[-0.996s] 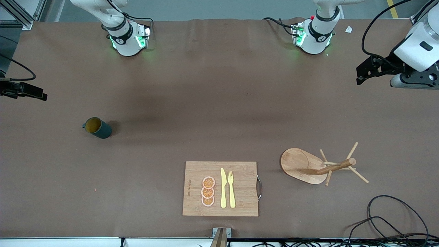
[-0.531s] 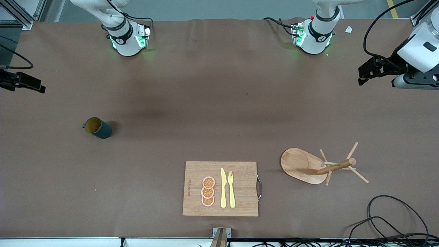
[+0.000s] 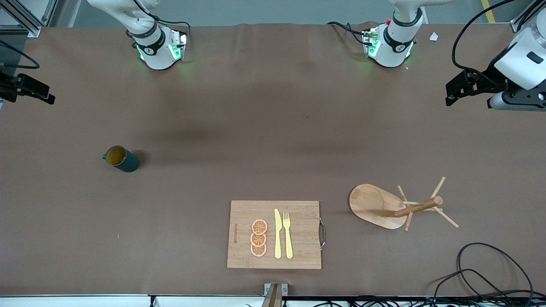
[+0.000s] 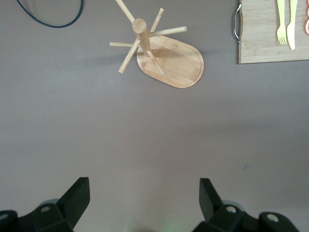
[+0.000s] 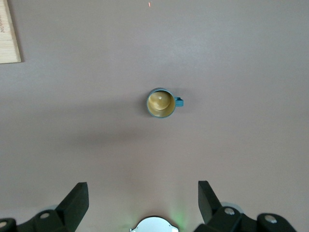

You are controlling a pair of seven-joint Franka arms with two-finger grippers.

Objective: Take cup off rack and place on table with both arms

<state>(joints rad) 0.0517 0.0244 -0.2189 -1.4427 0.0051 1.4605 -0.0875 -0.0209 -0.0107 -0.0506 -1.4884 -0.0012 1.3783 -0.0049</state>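
Since the earlier frame, the right claw (image 3: 25, 87) has moved up along the edge of the front view, toward the robots' bases, and the left claw (image 3: 458, 90) has stayed in place. Both claws hang in the air over the ends of the desk (image 3: 256, 128), with fingers wide apart and nothing between them. The cup (image 3: 121, 158) stands upright on the desk toward the right arm's end, not moved. The rack (image 3: 390, 206) stands toward the left arm's end with bare pegs. A cutting board (image 3: 239, 234) lies between them, nearer to the front camera.
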